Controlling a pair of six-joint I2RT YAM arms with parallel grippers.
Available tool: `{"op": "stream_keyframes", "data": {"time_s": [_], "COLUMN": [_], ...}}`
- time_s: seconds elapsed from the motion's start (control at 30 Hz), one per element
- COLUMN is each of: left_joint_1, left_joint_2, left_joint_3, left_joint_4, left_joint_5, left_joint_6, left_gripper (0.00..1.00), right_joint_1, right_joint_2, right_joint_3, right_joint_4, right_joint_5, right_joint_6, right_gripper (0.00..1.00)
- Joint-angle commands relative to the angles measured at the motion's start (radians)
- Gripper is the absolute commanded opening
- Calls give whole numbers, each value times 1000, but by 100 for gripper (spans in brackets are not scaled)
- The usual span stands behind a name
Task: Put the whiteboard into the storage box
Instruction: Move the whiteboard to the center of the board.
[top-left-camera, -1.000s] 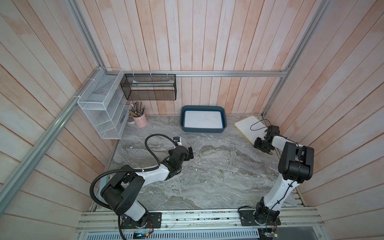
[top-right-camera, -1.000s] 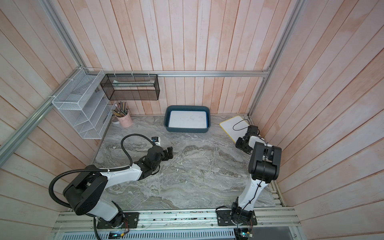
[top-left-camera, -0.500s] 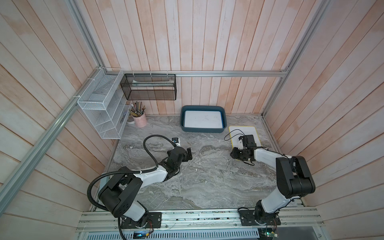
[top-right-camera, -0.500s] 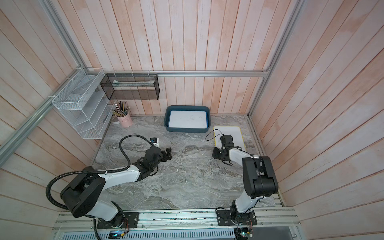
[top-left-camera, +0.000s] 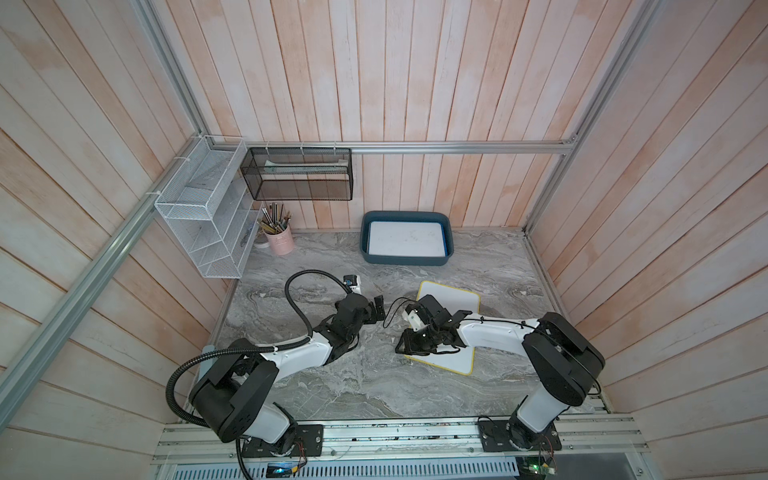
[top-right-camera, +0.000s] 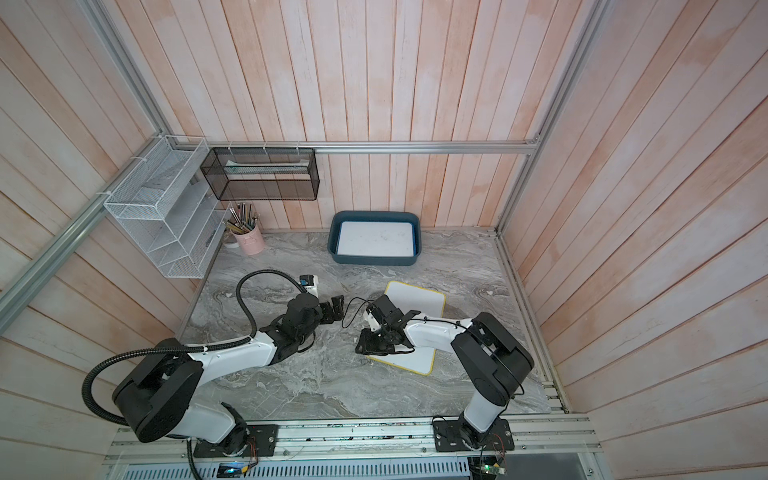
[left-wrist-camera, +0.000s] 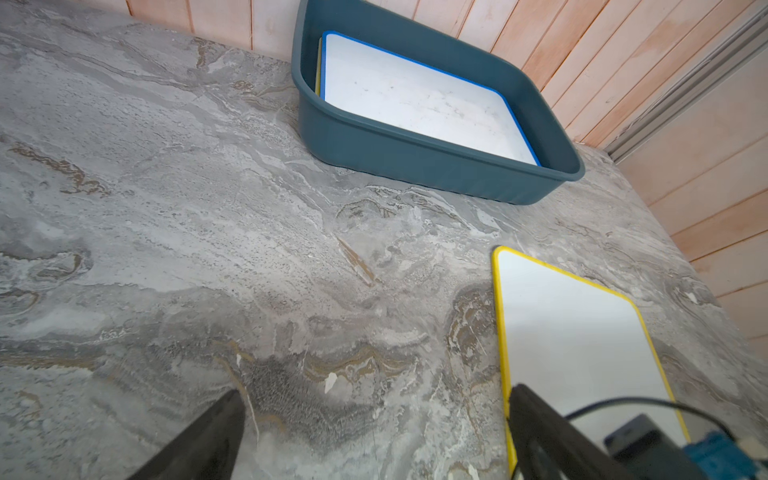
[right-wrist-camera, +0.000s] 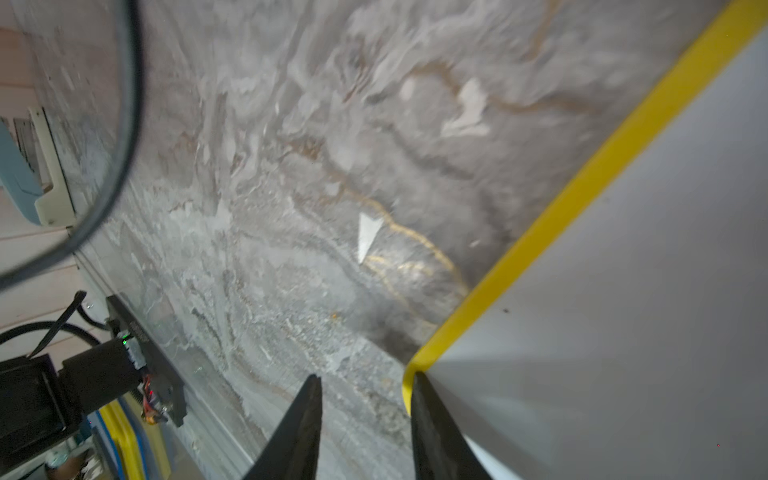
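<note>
Marble tabletop (top-left-camera: 374, 386) fills the lower middle of both top views, and my left arm (top-left-camera: 299, 357) and right arm (top-left-camera: 494, 336) reach in from the bottom edge. White wire shelf (top-left-camera: 203, 232) hangs at the left, with the black mesh rack (top-left-camera: 297, 174) to its right. Above centre, against the back wall, sits the teal storage box (top-left-camera: 405, 261), with a blue-rimmed whiteboard (top-left-camera: 407, 239) already lying inside it. The yellow-rimmed whiteboard (top-left-camera: 455, 297) is right of centre, below the box in the frame and well apart from it. My right gripper (right-wrist-camera: 365, 378) is part open at that board's lower left corner. My left gripper (left-wrist-camera: 376, 392) hangs just left of the board, jaws spread wide, holding nothing. A pink pencil cup (top-left-camera: 280, 243) stands beside the shelf.
</note>
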Motion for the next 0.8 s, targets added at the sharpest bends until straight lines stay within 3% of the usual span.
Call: {"op": "stream_keyframes", "data": {"time_s": [0.0,0.13,0.33,0.53,0.77], "left_joint_1": [5,14,47,47,50], "left_joint_2": [-22,-19,42,138,257], "left_joint_3": [-11,-16,12,77,163], "left_joint_4": [-24,-17,-4,-72,-114], "left_joint_5": [51,138,438,587,807], "left_joint_6": [22,38,77,109,116], "left_gripper": [100,100,100,100,100], "right_joint_1": [-6,-123,-399,-649,-728], "right_joint_2": [-17,-171,-404,-553,-535], "right_joint_3": [26,3,-206,-384,-454], "right_joint_4": [-142,-184,-130,-146,-91], "right_joint_5": [-30,7,-23,-4,18], "right_joint_6": [20,-8,3,-19,-48], "right_gripper": [38,38,38,39,39]}}
